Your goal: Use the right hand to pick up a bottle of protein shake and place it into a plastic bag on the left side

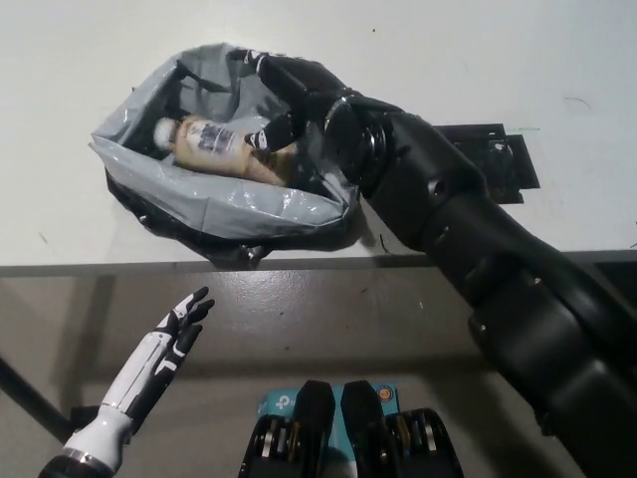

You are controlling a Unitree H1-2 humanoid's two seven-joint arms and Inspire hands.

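The bottle [214, 146] is held inside the bag [229, 204] by the right hand [299, 110], lying sideways, cap away from the palm; the left hand [177, 334] is kept open below the counter [498, 60].

The right hand [299, 105] and its thick arm are glossy black with rounded segments; the slim left hand [177, 327] is white with black fingers [195, 302].
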